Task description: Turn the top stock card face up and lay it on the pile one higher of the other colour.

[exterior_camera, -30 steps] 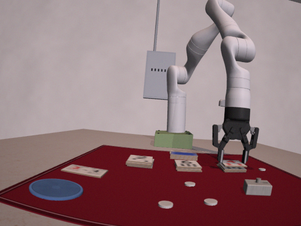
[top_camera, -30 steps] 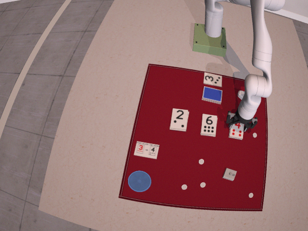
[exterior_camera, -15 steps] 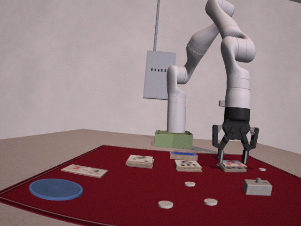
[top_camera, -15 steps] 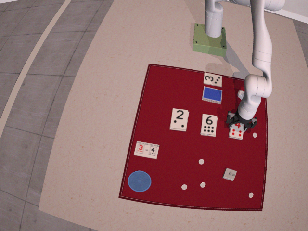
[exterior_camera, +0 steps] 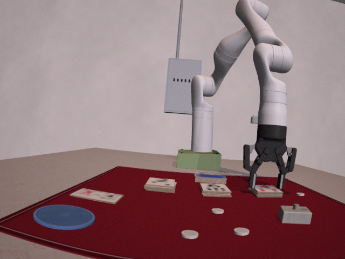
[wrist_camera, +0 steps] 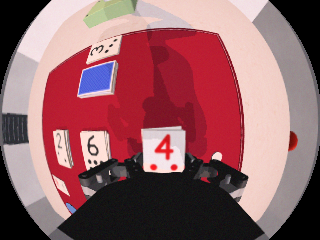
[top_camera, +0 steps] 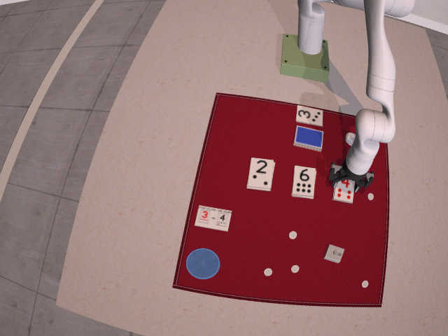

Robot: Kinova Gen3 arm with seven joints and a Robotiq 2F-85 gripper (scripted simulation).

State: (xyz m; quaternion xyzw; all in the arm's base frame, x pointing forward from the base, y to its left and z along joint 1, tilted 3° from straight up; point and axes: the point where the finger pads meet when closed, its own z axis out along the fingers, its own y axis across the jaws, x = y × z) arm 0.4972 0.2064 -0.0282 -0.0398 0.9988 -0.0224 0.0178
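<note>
My gripper (top_camera: 346, 185) (exterior_camera: 266, 185) (wrist_camera: 163, 158) points down at the right-hand pile. Its fingers stand against both sides of the red 4 card (top_camera: 344, 195) (exterior_camera: 268, 188) (wrist_camera: 163, 145), shut on it. That card lies face up on its pile, flat or nearly so; the face below it is hidden. The face-down blue stock (top_camera: 308, 137) (exterior_camera: 211, 176) (wrist_camera: 97, 79) stands farther back. A black 3 card (top_camera: 309, 115) (wrist_camera: 105, 50) lies face up behind it. The black 6 pile (top_camera: 304, 181) (exterior_camera: 215, 189) (wrist_camera: 95, 146) and black 2 pile (top_camera: 260, 174) (exterior_camera: 160, 182) (wrist_camera: 62, 147) stand to the left.
On the red mat (top_camera: 239, 122) lie an example card (top_camera: 213, 218) (exterior_camera: 96, 195), a blue disc (top_camera: 203, 263) (exterior_camera: 63, 216), a small grey block (top_camera: 334, 253) (exterior_camera: 295, 216) and several white discs. A whitish object (top_camera: 350, 138) is partly behind my arm.
</note>
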